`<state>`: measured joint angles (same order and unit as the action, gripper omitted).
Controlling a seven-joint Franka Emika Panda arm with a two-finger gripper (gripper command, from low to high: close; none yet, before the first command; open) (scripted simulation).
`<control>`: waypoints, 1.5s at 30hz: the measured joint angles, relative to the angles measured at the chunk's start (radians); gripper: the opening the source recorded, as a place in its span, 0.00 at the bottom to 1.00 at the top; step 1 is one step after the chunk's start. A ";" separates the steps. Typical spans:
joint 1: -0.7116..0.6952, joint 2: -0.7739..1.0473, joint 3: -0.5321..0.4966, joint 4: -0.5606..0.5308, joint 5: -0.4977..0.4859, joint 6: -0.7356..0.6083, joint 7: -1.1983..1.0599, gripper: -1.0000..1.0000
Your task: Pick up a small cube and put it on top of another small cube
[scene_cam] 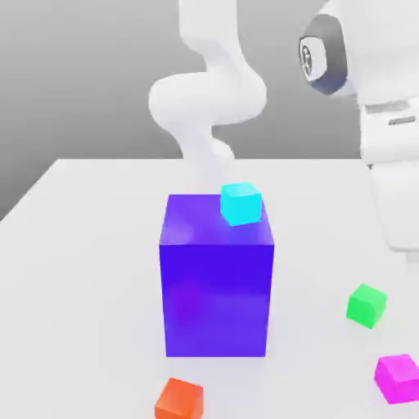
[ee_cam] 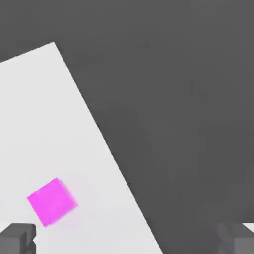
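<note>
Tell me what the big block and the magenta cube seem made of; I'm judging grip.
Big block: perhaps smooth plastic, slightly glossy, judging by soft lighter patches on its faces. Magenta cube: possibly plastic too; even colour, no grain, finish uncertain.

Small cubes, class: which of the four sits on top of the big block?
The cyan cube. It rests on the upper face of the blue-purple block; the orange-red, green and magenta cubes are on the table.

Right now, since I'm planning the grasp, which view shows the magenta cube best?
The hand view: the magenta cube appears there whole, its top face plain. The exterior view cuts it at the right edge but shows it near the green cube.
</note>
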<state>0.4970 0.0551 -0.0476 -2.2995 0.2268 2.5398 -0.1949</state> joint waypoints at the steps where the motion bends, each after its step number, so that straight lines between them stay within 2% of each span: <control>1: 0.007 0.034 0.005 -0.001 -0.010 0.013 -0.028 0.50; 9: 0.082 0.289 0.031 -0.006 -0.192 0.122 -0.170 0.50; 13: 0.090 0.434 0.032 0.021 -0.207 0.230 -0.182 0.50; 14: 0.089 0.455 0.033 0.025 -0.207 0.246 -0.183 0.00; 20: 0.089 0.465 0.034 0.027 -0.207 0.251 -0.183 0.00; 25: 0.091 0.323 0.031 -0.004 -0.212 0.141 -0.179 0.00; 32: 0.146 0.108 0.089 -0.210 -0.157 0.109 -0.098 0.00; 37: 0.218 -0.065 0.125 -0.374 -0.192 0.115 0.019 0.00; 39: 0.242 -0.070 0.124 -0.408 -0.215 0.150 0.055 0.00; 43: 0.241 0.051 0.109 -0.413 -0.245 0.277 0.083 0.00; 44: 0.239 0.082 0.108 -0.412 -0.254 0.307 0.089 1.00; 45: 0.239 0.082 0.108 -0.412 -0.254 0.307 0.089 1.00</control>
<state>0.7359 0.1376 0.0605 -2.7110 -0.0272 2.8465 -0.1057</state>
